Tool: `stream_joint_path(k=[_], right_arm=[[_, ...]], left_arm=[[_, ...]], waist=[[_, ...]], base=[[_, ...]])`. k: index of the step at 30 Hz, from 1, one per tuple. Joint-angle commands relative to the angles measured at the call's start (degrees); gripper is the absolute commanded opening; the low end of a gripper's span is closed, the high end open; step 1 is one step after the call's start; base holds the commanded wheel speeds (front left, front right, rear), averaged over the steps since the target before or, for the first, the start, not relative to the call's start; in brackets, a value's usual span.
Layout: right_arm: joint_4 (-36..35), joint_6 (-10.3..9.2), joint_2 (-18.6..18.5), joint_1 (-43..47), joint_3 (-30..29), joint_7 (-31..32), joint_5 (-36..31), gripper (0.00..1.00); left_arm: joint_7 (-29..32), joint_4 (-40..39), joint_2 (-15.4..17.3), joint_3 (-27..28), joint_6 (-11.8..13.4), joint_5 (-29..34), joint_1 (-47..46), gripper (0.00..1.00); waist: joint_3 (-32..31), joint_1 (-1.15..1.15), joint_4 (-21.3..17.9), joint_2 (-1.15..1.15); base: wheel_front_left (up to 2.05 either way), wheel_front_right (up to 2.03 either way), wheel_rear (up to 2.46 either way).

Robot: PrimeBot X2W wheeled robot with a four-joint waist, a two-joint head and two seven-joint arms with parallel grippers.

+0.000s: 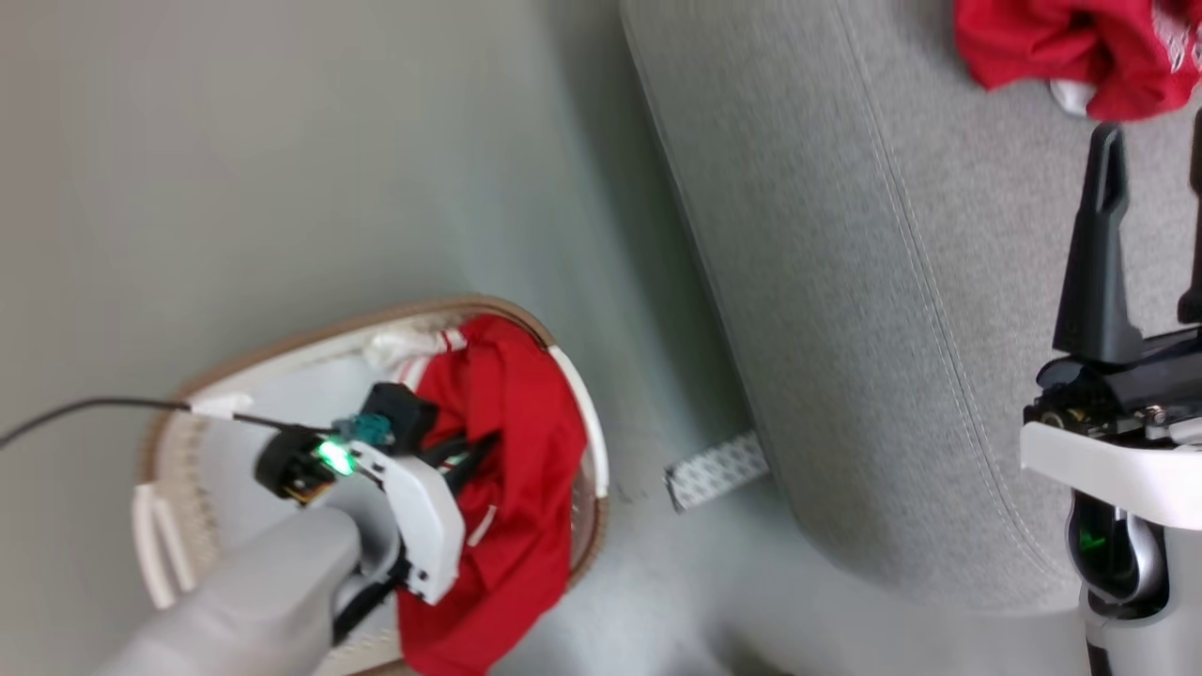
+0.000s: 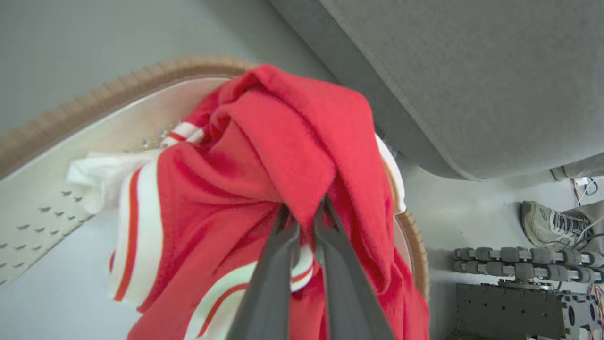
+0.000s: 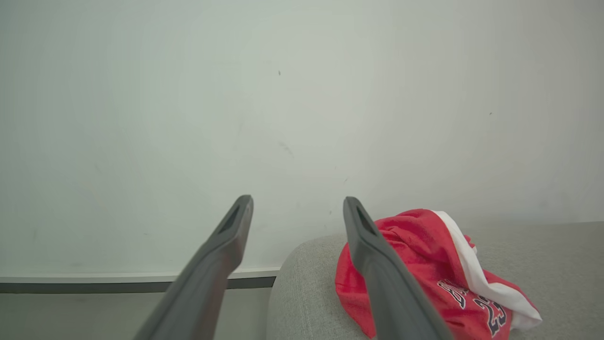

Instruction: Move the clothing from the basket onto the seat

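Observation:
The cream basket (image 1: 587, 413) with a brown rim (image 2: 118, 89) stands on the floor left of the grey sofa (image 1: 845, 282). A red garment (image 1: 516, 451) with white stripes lies bunched in it and hangs over its right rim. My left gripper (image 1: 465, 455) reaches into the basket, and in the left wrist view its fingers are shut (image 2: 304, 210) on a fold of this red garment (image 2: 283, 141). A second red garment (image 1: 1061, 42) with dark lettering lies on the sofa seat (image 3: 302, 293). My right gripper (image 1: 1153, 141) hovers open over the sofa, just in front of that garment (image 3: 424, 264), holding nothing (image 3: 297, 203).
A small white patterned strip (image 1: 716, 471) lies on the floor by the sofa's base. A black cable (image 1: 84, 408) runs over the basket's left rim to the left gripper. A person's shoe (image 2: 547, 224) and the robot's dark base (image 2: 519, 293) are to the basket's right. A pale wall (image 3: 283, 94) rises behind the sofa.

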Motion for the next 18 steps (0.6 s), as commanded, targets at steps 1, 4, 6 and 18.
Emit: stream_joint_path(k=[1, 4, 6, 18], right_arm=[[0.6, -0.15, 0.0, 0.9, -0.3, -0.1, -1.1, 1.00], [1.9, -0.15, 0.0, 1.8, -0.4, -0.1, -2.5, 1.00], [2.7, -0.14, -0.1, 2.2, -0.4, -0.1, -3.5, 1.00], [8.0, -0.15, -0.1, 6.6, -0.5, -0.1, -6.4, 1.00]], left_arm=[[-1.1, -0.6, -0.9, 0.0, 0.0, -1.0, 1.1, 0.00], [-2.8, -0.9, -2.1, 0.0, 0.0, -2.4, 2.2, 0.00], [-3.4, -1.3, -3.0, 0.0, 0.0, -3.1, 2.9, 0.00], [-4.0, -9.2, -6.6, 10.3, 0.0, 0.3, 8.4, 0.00]], waist=[[-4.9, 0.00, 3.4, 0.00], [-8.9, 0.00, 5.6, 0.00], [-11.6, 0.00, 7.1, 0.00], [-26.3, 0.00, 16.2, 0.00]], base=[[0.00, 0.00, 0.00], [0.00, 0.00, 0.00], [0.00, 0.00, 0.00], [0.00, 0.00, 0.00]])
